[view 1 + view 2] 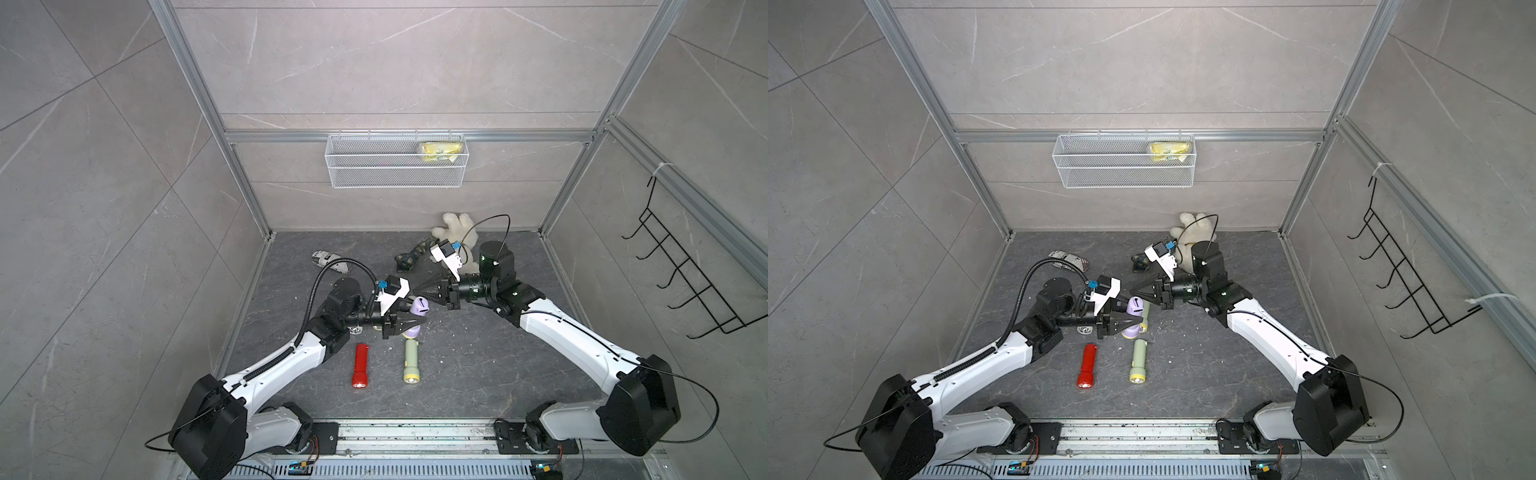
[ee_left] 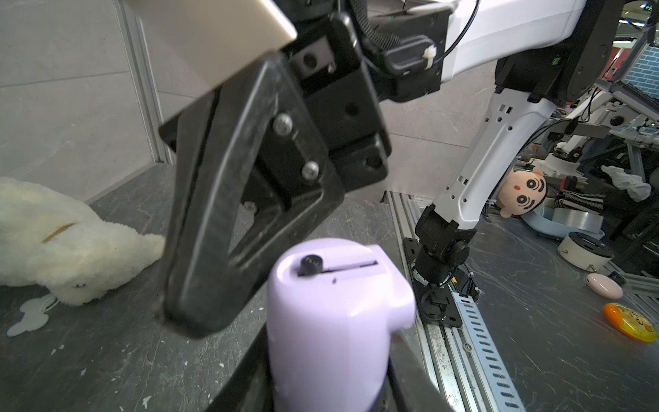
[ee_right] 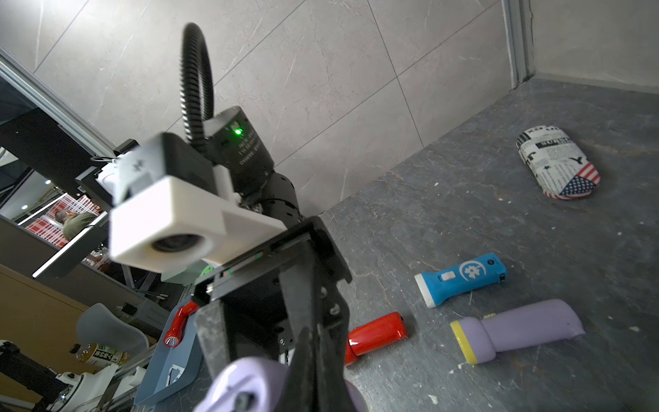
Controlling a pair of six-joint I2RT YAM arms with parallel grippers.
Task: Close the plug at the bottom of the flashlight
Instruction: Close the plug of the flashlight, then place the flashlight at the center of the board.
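A lilac flashlight stands upright with its bottom end up, and my left gripper is shut on its body. On that end the small black plug sits at one end of a slot. It also shows blurred in the right wrist view, plug. My right gripper is shut with nothing between its fingers. Its black fingers lie right beside the flashlight's upturned end, with the tips reaching past it.
On the floor lie a red flashlight, a pale green flashlight, a blue flashlight and another lilac one. Further back are a printed glasses case, a camouflage item and a plush toy. A wire basket hangs on the back wall.
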